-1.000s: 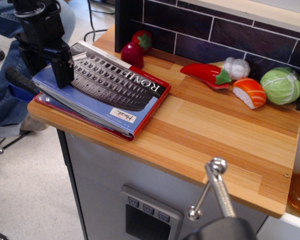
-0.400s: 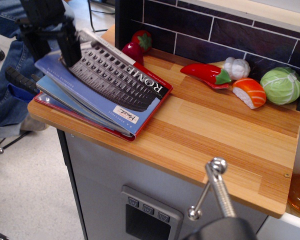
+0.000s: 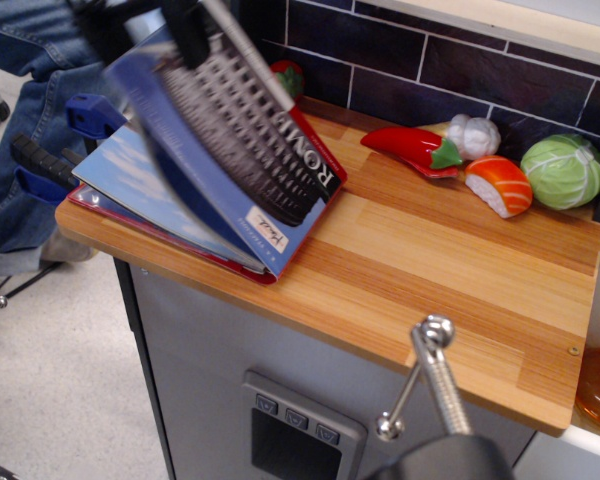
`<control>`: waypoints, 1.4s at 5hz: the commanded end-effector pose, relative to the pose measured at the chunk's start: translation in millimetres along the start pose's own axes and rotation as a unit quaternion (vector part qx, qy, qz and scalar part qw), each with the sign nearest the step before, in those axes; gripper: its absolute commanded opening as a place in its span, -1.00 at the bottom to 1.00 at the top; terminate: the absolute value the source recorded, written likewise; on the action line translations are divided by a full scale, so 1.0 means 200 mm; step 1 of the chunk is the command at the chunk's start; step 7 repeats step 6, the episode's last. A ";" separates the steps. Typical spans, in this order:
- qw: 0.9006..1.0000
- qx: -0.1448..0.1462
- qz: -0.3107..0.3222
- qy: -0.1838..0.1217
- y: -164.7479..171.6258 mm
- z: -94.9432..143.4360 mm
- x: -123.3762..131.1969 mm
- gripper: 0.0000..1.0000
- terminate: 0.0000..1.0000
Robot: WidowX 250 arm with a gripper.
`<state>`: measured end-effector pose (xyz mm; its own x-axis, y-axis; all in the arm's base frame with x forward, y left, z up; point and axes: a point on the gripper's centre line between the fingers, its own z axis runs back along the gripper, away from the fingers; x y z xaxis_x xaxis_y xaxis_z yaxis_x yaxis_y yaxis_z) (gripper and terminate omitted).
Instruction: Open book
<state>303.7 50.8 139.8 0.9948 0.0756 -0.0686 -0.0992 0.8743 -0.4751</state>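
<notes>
We see our gripper (image 3: pixel 185 25) clamped on the top edge of the book (image 3: pixel 230 150), whose raised cover reads "ROME", at the left end of the wooden counter (image 3: pixel 430 270).

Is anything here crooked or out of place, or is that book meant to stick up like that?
Only the book stands out: its cover is tilted steeply up, pinched at its top edge by the hand, with pages showing beneath. The book also overhangs the counter edge slightly.
</notes>
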 end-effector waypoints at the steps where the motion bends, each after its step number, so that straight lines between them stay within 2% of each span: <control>1: 0.999 -0.049 -0.013 0.004 -0.38 0.09 -0.09 1.00 -1.00; 2: 0.998 -0.048 -0.012 0.026 -0.53 -0.01 -0.14 1.00 -1.00; 3: 1.000 -0.006 -0.013 0.028 -0.65 -0.18 -0.21 1.00 -1.00; 4: 0.999 0.025 0.004 0.042 -0.71 -0.27 -0.22 1.00 -1.00; 5: 0.998 0.039 0.015 0.038 -0.71 -0.26 -0.22 1.00 -1.00; 6: 0.998 0.054 0.038 0.013 -0.61 -0.17 -0.22 1.00 1.00; 7: 0.998 0.054 0.038 0.013 -0.61 -0.17 -0.22 1.00 1.00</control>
